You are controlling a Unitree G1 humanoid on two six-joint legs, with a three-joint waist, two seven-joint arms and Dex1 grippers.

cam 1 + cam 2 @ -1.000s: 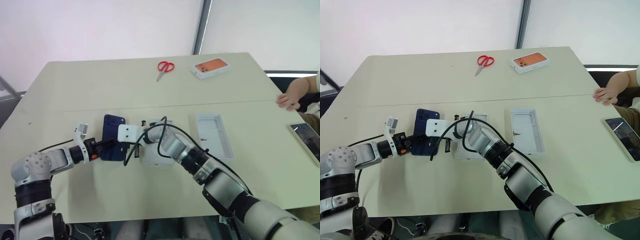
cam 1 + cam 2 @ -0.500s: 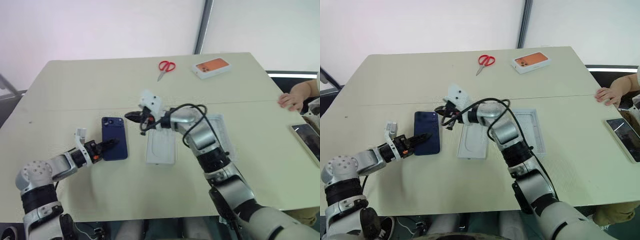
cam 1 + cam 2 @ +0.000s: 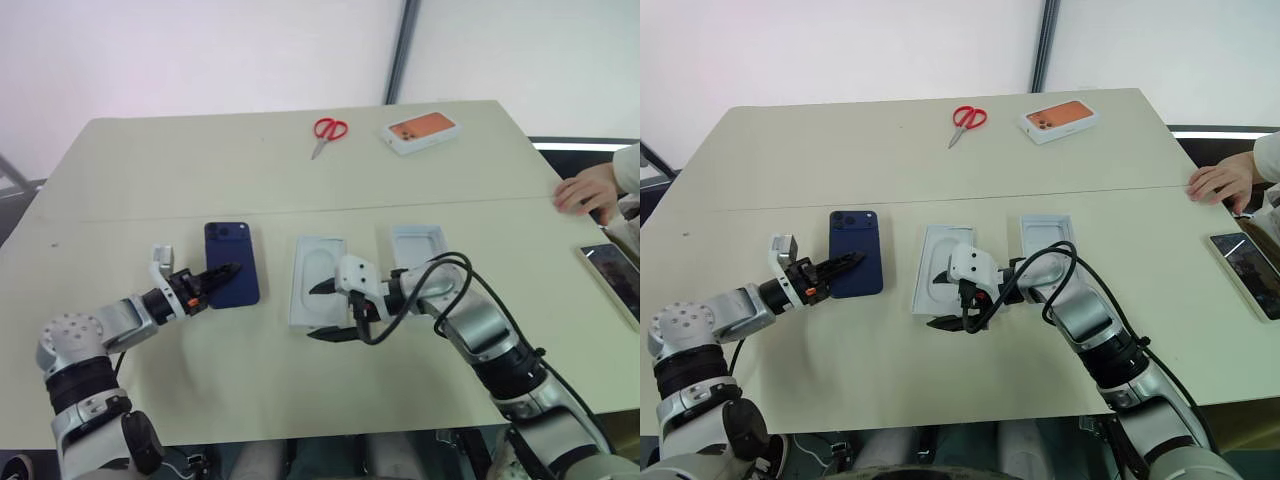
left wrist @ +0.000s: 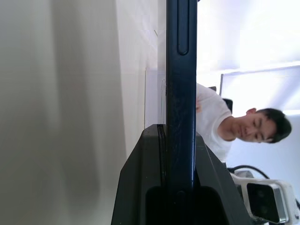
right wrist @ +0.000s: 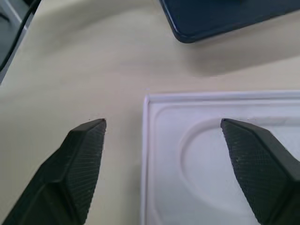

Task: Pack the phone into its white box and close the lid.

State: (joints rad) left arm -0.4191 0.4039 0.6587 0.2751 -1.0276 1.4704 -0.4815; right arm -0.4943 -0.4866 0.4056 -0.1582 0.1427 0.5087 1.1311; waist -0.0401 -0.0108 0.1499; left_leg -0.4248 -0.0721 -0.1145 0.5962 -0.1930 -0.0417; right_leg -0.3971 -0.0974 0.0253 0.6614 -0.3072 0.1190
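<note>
The dark navy phone [image 3: 231, 277] is held just above the table left of centre. My left gripper [image 3: 222, 271] is shut on its left long edge, and the left wrist view shows the phone's thin side [image 4: 181, 70] clamped between the black fingers [image 4: 140, 187]. My right gripper [image 3: 322, 312] is open over the near end of a thick white piece with an oval outline [image 3: 322, 275]. One of its fingertips [image 5: 89, 140] is over bare table. I cannot tell whether the white box lies under that piece. The lid [image 3: 418, 243], a white shell with its open side up, lies just right of it, partly behind my right arm.
Red scissors [image 3: 330, 130] and a box with an orange phone picture [image 3: 422, 132] lie at the far edge. A person's hand [image 3: 585, 190] rests on the right edge, with another phone [image 3: 615, 275] near it.
My right gripper left the phone, swung back toward me to the near end of the oval-outlined piece, and opened. The phone, earlier held up between both grippers, now lies flat in the left gripper.
</note>
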